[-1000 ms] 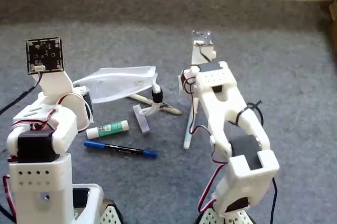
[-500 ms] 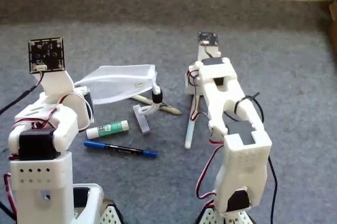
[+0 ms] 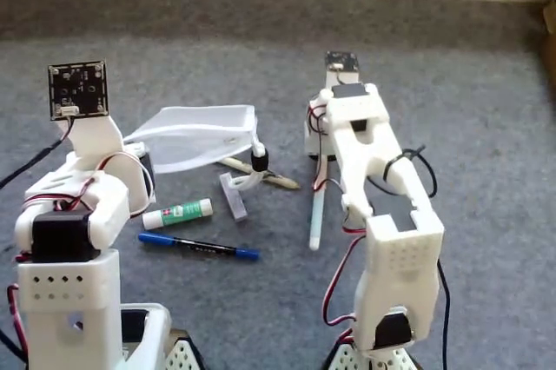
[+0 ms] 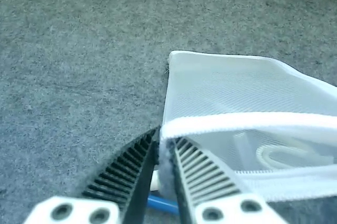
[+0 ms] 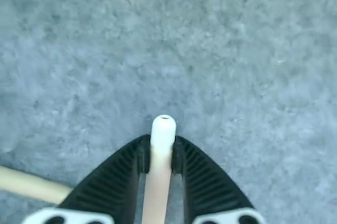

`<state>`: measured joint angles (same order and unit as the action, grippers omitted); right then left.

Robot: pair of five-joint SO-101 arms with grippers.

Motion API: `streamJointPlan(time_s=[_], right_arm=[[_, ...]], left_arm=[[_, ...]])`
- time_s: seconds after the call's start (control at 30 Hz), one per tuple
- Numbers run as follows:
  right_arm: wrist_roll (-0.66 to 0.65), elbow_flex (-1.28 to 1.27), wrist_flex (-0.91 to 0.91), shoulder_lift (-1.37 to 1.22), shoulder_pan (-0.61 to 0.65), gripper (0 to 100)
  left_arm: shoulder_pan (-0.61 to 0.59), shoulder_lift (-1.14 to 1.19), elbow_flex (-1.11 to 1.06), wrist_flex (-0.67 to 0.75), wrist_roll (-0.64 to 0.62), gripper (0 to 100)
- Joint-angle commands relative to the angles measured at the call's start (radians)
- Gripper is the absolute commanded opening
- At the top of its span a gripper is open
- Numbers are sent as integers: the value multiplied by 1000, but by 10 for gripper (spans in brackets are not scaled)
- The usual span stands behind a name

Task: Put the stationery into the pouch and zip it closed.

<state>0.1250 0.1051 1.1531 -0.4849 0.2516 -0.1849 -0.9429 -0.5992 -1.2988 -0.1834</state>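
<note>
A translucent white mesh pouch (image 3: 201,135) lies on the grey carpet, its mouth held up at one corner. My left gripper (image 4: 164,149) is shut on the pouch's (image 4: 237,92) zip edge. A glue stick (image 3: 178,212), a blue pen (image 3: 198,247), a wooden pencil (image 3: 265,176) and a small clear block (image 3: 233,195) lie beside the pouch. My right gripper (image 5: 160,141) is shut on a white pen (image 5: 163,126), low over the carpet. In the high view the white pen (image 3: 316,218) slants down from under the right arm (image 3: 373,170).
A small black-and-white item (image 3: 258,160) with a white loop sits at the pouch's near corner. Both arm bases stand at the front edge. Bare grey carpet (image 3: 469,109) stretches to the right and behind the arms.
The right arm has come down slightly and its gripper has closed on the white pen, which shifted slightly to the right. The left arm and the pouch have stayed put.
</note>
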Motion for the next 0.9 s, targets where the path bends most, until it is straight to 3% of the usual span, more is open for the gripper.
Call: streamJointPlan(time_s=[0.0,0.53,0.73,0.87], right_arm=[[3,-50,10,168,-7,5],[9,-309,2,544,-15,5],[9,-507,-122,760,-13,5],[9,-608,-166,897,-8,5]], left_arm=[[36,12,21,2,-9,7],[39,21,142,-8,-11,8],[81,22,157,-9,-11,8],[82,102,274,-97,-11,8]])
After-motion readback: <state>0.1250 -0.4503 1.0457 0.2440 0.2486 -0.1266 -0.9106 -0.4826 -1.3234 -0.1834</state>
